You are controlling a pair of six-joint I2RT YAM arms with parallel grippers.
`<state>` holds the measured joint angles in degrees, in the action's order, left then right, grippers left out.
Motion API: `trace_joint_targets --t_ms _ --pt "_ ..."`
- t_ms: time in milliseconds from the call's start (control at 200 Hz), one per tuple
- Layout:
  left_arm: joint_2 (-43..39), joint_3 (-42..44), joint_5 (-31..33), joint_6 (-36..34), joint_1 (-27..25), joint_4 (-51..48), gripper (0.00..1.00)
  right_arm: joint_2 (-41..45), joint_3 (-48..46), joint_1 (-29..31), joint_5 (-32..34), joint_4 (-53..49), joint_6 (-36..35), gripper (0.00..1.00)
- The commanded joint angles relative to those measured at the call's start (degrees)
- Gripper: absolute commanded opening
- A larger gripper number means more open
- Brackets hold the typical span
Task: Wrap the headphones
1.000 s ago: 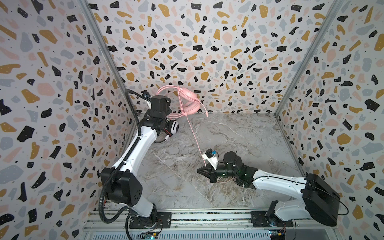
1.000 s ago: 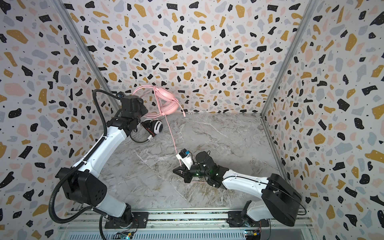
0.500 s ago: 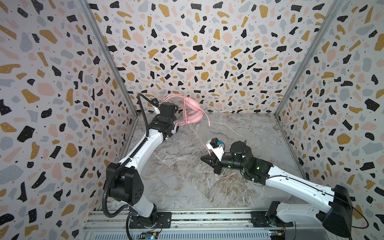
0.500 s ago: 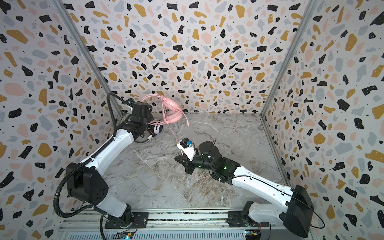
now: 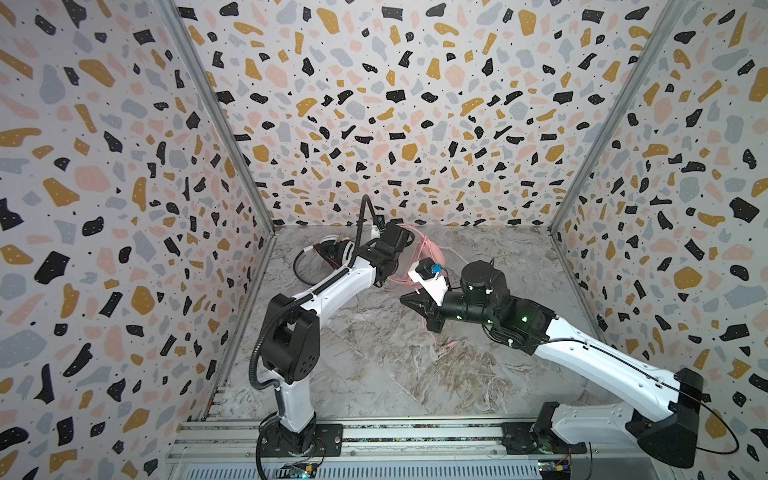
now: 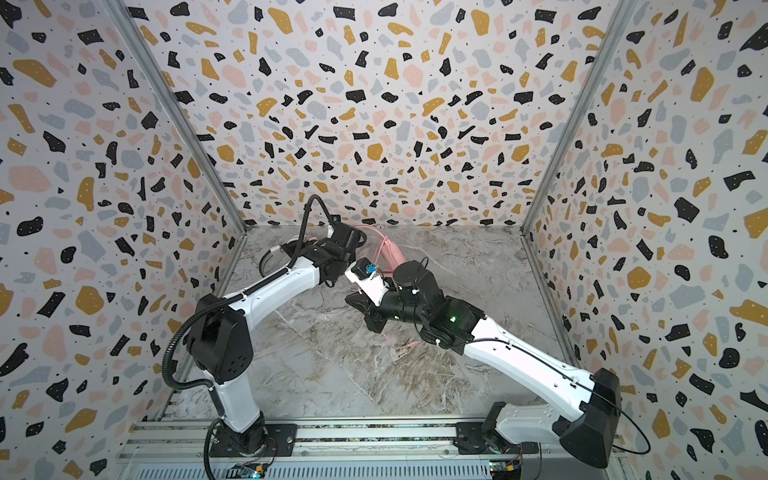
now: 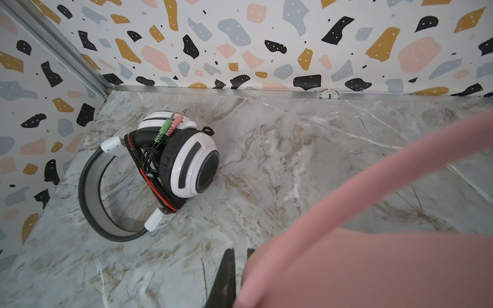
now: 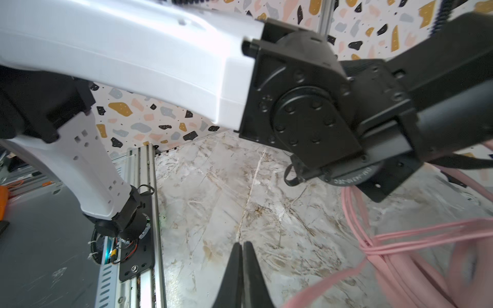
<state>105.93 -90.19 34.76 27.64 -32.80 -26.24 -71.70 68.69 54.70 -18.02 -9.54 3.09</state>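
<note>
Left gripper (image 7: pixel 240 256) clamped on pink headset (image 7: pixel 373 266), which hides one finger. Right gripper (image 8: pixel 242 248) jaws pressed together, pink cable (image 8: pixel 354 213) entering at their base, white headset (image 7: pixel 192 162) well clear

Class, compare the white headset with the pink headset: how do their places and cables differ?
The white headset lies alone on the table near the corner; the pink headset is right against the left gripper. The white headset's black cable is tucked between its cups; the pink headset's pink cable is wound around it, with the free end running to the right gripper. Both are corded over-ear headsets.
</note>
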Motion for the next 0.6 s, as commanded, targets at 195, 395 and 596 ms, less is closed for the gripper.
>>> trace_joint_targets --t_ms 195,395,596 --pt "-4.51 2.86 -1.3 -2.88 -0.69 1.81 0.0 4.27 2.45 -2.01 7.8 -1.48 -3.38 0.0" --pt "-14.82 15.88 -9.65 -9.5 -0.78 7.86 0.0 7.33 1.59 -12.27 10.59 -2.16 -1.62 0.0" --pt "-23.69 22.92 -21.79 -18.95 -0.87 8.3 0.0 6.71 1.69 -17.68 11.05 -2.24 -1.74 0.0"
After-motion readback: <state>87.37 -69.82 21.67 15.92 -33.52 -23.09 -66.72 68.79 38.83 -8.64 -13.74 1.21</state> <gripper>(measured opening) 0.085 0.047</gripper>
